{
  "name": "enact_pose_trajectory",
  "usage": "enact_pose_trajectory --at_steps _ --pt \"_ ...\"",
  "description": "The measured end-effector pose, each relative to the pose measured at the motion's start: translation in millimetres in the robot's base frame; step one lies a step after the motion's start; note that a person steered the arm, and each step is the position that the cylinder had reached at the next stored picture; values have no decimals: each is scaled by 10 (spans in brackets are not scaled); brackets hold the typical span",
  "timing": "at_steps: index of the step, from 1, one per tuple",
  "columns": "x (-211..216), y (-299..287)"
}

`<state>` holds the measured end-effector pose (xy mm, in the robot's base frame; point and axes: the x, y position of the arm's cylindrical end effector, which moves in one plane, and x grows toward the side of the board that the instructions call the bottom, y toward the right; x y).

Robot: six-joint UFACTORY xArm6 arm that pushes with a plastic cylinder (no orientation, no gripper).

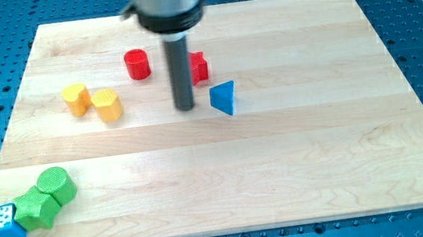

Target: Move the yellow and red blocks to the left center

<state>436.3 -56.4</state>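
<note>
Two yellow blocks sit side by side at the view's upper left: one (75, 98) to the left, and a hexagonal one (107, 104) just right of it. A red cylinder (137, 64) stands right of them, nearer the view's top. A second red block (199, 66) is partly hidden behind my rod. My tip (185, 108) rests on the board just below and left of that red block, right of the yellow blocks and left of a blue triangle (223, 97).
Two green blocks, a cylinder (57, 184) and another (36, 210), and a blue speckled cube (2, 224) cluster at the view's bottom left corner. The wooden board (282, 166) lies on a blue perforated table.
</note>
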Motion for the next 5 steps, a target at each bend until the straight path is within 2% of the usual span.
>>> enact_pose_trajectory --at_steps 1,3,4,5 --pt "-22 163" --pt "-479 466" --pt "-706 1012" --pt "-577 1500"
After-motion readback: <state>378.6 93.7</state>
